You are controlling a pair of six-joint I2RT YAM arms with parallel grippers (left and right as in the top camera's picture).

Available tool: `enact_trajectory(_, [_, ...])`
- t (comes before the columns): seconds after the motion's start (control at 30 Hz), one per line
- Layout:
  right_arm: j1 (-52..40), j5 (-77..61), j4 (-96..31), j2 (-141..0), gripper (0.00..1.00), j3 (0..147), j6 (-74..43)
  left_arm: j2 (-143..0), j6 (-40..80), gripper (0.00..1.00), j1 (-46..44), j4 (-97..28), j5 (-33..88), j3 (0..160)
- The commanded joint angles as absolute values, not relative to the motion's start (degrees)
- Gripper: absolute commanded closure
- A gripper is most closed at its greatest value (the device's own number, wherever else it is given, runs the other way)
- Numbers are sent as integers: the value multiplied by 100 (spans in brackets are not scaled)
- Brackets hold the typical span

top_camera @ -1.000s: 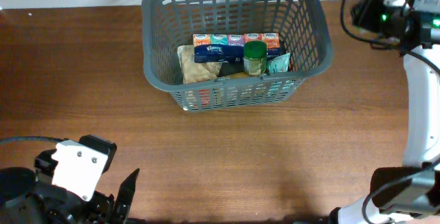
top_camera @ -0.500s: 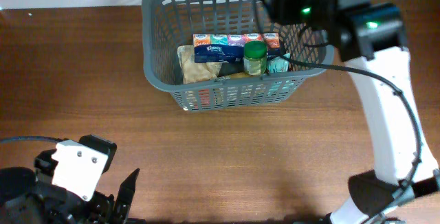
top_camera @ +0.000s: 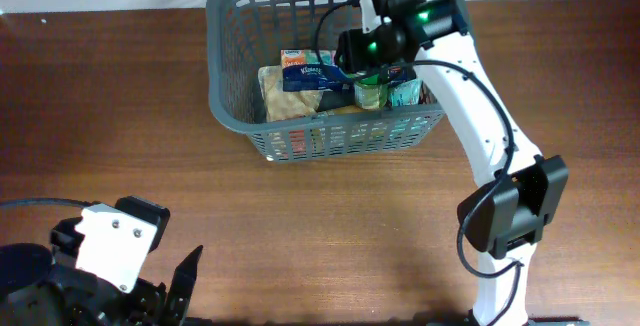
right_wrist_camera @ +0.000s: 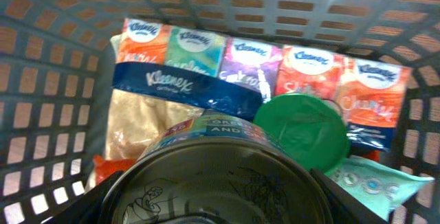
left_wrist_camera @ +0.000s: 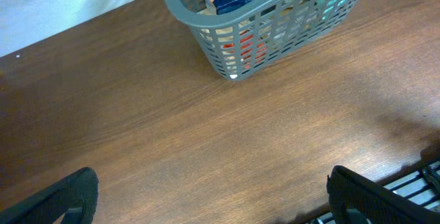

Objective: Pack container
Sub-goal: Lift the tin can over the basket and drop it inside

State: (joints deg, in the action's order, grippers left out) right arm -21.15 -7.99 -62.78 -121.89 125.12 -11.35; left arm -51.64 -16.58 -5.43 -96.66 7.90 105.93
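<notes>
Can [right_wrist_camera: 218, 177] pinched by right gripper [top_camera: 362, 48], held inside container [top_camera: 228, 91], over green-lidded jar [right_wrist_camera: 301, 131]. Left gripper [left_wrist_camera: 210, 177] spread wide, well outside container.

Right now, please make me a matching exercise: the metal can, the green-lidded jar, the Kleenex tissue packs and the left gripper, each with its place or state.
1. round metal tin can
2. jar with the green round lid
3. row of Kleenex tissue packs
4. left gripper

A. open, over the brown wooden table
B. in the dark grey plastic basket, beside the teal pouch
C. between the fingers of the right gripper
D. wrapped by a dark blue band

Pairs: 1-C, 2-B, 3-D, 4-A
</notes>
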Motion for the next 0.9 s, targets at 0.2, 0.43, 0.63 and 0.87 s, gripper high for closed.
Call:
enact_trajectory(0.2, [-2364, -674, -6377, -12110, 20, 12591, -1096, -5181, -1726, 1, -508, -9664, 753, 10639])
enact_trajectory(0.43, [-2397, -768, -6573, -11719, 1, 13015, -926, -5181, -1726, 1, -508, -9664, 753, 10639])
enact_trajectory(0.63, [-2392, -576, -7767, -11264, 1, 14313, -941, -5181, -1726, 1, -508, -9664, 753, 10639])
enact_trajectory(0.87, [-2392, -16, -9059, -10632, 1, 15358, -1127, -5181, -1723, 1, -508, -9664, 753, 10639])
